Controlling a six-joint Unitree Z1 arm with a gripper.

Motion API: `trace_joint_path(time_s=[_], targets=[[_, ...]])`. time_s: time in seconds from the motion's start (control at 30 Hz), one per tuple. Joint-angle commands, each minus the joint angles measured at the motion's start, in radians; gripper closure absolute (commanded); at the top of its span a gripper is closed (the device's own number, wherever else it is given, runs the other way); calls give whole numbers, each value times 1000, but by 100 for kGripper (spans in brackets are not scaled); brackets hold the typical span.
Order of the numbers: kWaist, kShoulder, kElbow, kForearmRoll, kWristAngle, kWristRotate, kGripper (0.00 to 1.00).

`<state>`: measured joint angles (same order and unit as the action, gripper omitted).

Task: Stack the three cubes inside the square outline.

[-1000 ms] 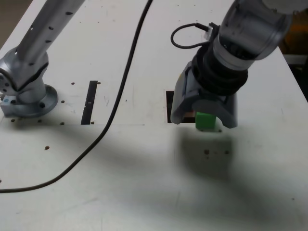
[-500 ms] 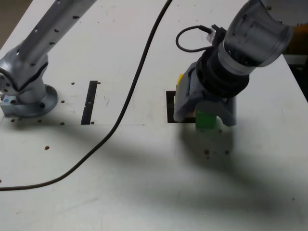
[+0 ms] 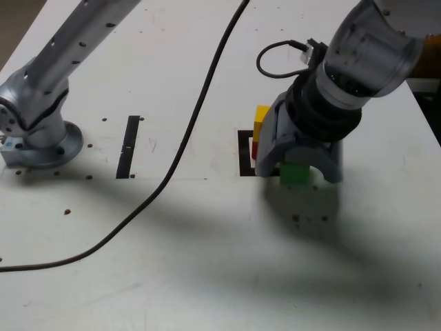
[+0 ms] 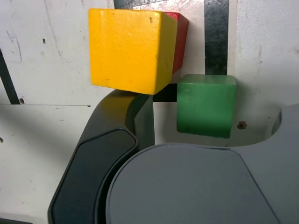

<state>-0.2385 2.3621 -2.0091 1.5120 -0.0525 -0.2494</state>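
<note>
Green cube (image 3: 297, 172) sits on the counter (image 3: 207, 262) between the wide-open claw (image 3: 298, 165), not gripped; yellow cube (image 3: 261, 114) tops red cube (image 3: 255, 148).

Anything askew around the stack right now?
Yes: the yellow cube sits skewed on the red cube, overhanging it. The green cube stands on the table between the open gripper jaws, unstacked.

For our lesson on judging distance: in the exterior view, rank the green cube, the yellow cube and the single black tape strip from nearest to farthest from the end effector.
1. green cube: between the open jaws of the end effector.
2. yellow cube: just beside it, towards the exterior view's left, atop the red cube.
3. black tape strip: far off at the exterior view's left.
</note>
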Motion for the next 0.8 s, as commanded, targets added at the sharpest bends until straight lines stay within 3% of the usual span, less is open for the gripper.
trace_joint_path(time_s=[0.0,0.37,0.77], targets=[[3,5,3,-5,6,3,10],[4,13,9,-16,16,6,29],[4,37,-14,14,2,-13,75]])
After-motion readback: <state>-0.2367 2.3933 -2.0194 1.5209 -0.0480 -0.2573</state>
